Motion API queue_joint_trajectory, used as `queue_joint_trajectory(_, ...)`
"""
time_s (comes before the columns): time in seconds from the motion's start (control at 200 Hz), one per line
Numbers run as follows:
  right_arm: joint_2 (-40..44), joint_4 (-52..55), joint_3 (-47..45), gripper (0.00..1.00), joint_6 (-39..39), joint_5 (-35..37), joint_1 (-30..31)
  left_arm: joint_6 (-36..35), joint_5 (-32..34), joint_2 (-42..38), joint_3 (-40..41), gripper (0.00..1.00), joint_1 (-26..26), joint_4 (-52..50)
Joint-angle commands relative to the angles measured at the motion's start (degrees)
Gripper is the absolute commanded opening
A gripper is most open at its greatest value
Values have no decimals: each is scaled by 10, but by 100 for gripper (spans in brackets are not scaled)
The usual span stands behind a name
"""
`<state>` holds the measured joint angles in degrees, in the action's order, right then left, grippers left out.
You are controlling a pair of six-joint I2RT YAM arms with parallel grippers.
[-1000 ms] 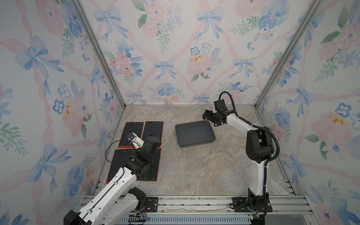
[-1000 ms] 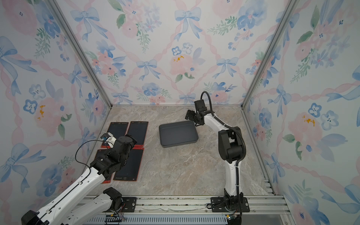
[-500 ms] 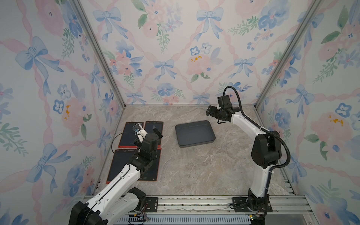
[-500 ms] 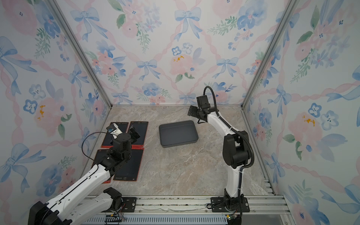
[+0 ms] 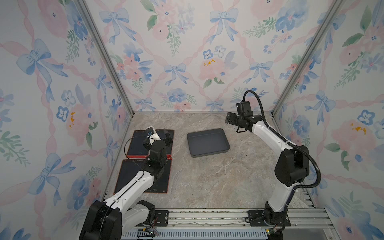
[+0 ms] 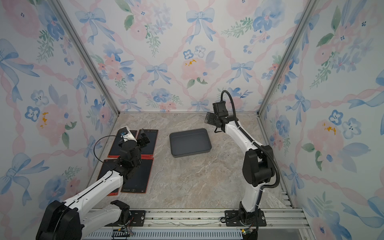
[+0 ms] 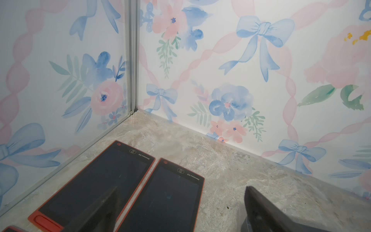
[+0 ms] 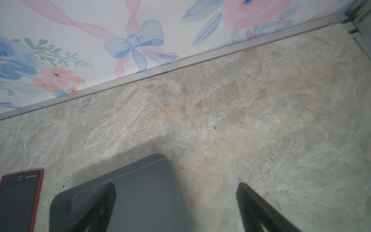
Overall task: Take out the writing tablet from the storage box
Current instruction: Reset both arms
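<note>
While both arms are held away from the storage box point(image 5: 207, 143), the writing tablets point(image 5: 161, 182) are found outside it, on the marbled bench point(image 5: 207, 187). The box, a shallow dark grey tray with rounded corners, is set flat near the middle of the bench, and in both top views only its own grey floor is shown inside point(image 6: 189, 143). Four red-framed tablets are laid flat well to the left of the box, arranged as a far pair point(image 5: 137, 143) towards the back wall point(image 5: 187, 62) and a near pair point(image 5: 129, 172) just in front of them, each pair side by side. The left claw point(image 5: 156, 140) is held above the far pair with its jaws spread wide. In the left wrist view the two dark fingers point(image 7: 261, 211) are seen far apart, one over a tablet point(image 7: 170, 196) and one over bare bench. The right claw point(image 5: 230, 120) is raised close to the back wall, beyond the box's far right corner and apart from it, and it too is opened wide. In the right wrist view one finger point(image 8: 100, 204) is seen over a corner of the box point(image 8: 144, 190) and the other over the bench.
</note>
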<state>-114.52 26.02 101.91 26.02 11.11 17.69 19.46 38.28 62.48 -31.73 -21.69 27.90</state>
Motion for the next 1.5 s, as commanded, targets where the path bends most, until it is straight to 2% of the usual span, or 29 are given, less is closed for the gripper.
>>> queue_joint_trajectory(0.0,28,7,-22,97,-21,58,-13,-65,-21,7,27,98,16,86)
queue_joint_trajectory(0.275,104,-37,-117,97,-40,163,-25,-104,-85,26,102,98,62,212)
queue_joint_trajectory(0.465,156,-70,-176,97,-60,239,-33,-135,-103,64,146,98,68,310)
queue_joint_trajectory(0.765,191,-82,-223,97,-69,304,-39,-166,-127,142,181,98,71,437)
queue_joint_trajectory(1.19,217,-91,-251,97,-52,343,-39,-166,-177,156,173,98,84,441)
queue_joint_trajectory(1.325,225,-91,-262,97,-46,355,-39,-147,-202,144,185,98,83,440)
queue_joint_trajectory(1.495,237,-89,-273,97,-40,368,-38,-159,-225,115,196,98,82,413)
